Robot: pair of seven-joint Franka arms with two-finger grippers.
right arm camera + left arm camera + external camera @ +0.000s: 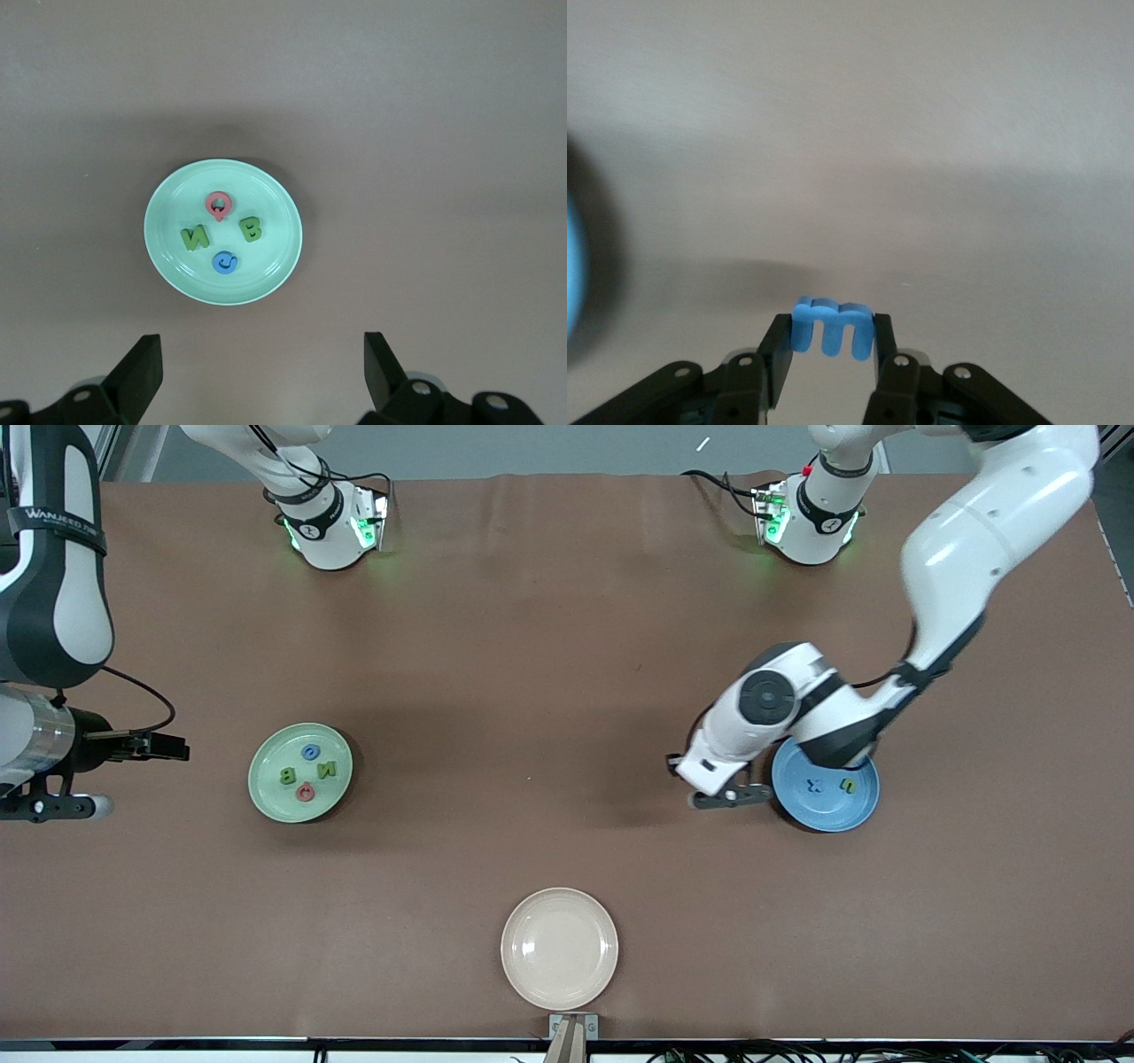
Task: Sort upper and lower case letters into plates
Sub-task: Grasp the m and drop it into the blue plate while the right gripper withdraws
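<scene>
Green plate [223, 232] below my spread, empty right jaws carries four letters [220, 234]; blue plate [837, 802] shows two, partly hidden by my left arm. Left gripper [831, 341] beside it, jaws pinching blue letter m [834, 326]. Cream plate [559, 948] empty.

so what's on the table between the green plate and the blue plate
Nothing: in the front view the stretch of brown table between the green plate and the blue plate is bare. The left claw hangs just beside the blue plate.

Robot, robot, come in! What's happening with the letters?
Left gripper shut on small blue foam letter m, beside round blue plate. Right gripper open, waiting. Nothing blocking.
</scene>
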